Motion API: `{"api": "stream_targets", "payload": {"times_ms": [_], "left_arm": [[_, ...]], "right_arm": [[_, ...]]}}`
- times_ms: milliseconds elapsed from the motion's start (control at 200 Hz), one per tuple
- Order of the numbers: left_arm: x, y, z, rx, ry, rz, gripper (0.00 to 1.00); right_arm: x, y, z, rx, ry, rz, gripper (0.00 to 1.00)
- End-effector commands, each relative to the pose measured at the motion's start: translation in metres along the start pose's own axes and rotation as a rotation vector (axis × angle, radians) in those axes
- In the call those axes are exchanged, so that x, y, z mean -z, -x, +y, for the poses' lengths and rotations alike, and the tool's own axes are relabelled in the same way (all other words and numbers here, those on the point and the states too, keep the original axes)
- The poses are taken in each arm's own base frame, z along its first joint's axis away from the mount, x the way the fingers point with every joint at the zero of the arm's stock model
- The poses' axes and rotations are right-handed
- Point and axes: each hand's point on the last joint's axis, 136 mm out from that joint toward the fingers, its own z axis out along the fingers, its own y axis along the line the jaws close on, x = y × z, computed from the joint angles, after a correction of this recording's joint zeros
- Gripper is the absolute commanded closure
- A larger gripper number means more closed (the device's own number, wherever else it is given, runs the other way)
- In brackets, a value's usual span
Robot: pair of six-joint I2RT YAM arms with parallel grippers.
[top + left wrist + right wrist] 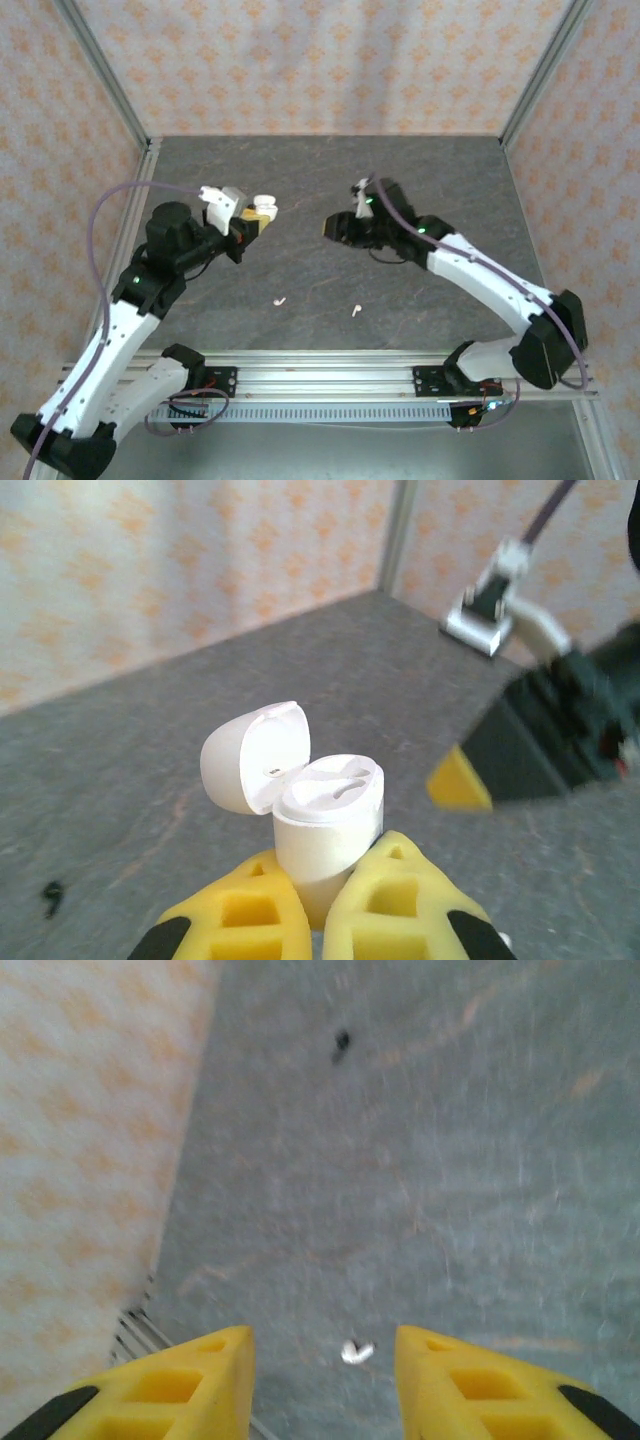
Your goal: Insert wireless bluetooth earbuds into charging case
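The left gripper (325,868) is clamped on a small, glossy white, rounded plastic charging case (326,820), its lid (255,755) flipped open, at ten o'clock over the grey table (330,170). The right gripper (322,1345) hovers near centre, its jaws apart and empty. Two tiny white stemmed plastic earbuds (280,299) (354,309) lie apart on the table toward six o'clock.

There are two earbuds (280,299) (355,310) and one charging case (328,825).

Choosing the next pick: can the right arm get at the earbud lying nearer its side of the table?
Probably yes. The right arm's fingers stand open and empty, and that earbud lies alone on the bare table, with nothing between them.
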Motion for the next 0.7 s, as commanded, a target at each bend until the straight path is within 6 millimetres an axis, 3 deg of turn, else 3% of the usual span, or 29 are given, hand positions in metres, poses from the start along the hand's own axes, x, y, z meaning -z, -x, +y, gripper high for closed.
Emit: {"api": "stream_targets", "payload": {"times_ms": [0, 170, 330, 535, 696], "left_arm": [[0.016, -0.010, 0.019, -0.043, 0.142, -0.002, 1.00], [0.038, -0.019, 0.022, -0.035, 0.199, -0.014, 1.00], [0.059, -0.023, 0.025, -0.039, 0.256, -0.026, 1.00], [0.084, -0.028, 0.032, -0.036, 0.339, -0.063, 1.00], [0.089, -0.030, 0.036, -0.038, 0.370, -0.079, 1.00]], "right_arm": [[-0.032, -0.037, -0.014, 0.064, -0.160, 0.111, 0.59], [-0.081, -0.086, 0.002, 0.348, -0.245, 0.294, 0.55], [-0.115, -0.112, 0.007, 0.549, -0.326, 0.421, 0.55], [-0.137, -0.126, 0.009, 0.716, -0.359, 0.488, 0.55], [-0.147, -0.136, 0.004, 0.779, -0.383, 0.558, 0.54]]}}
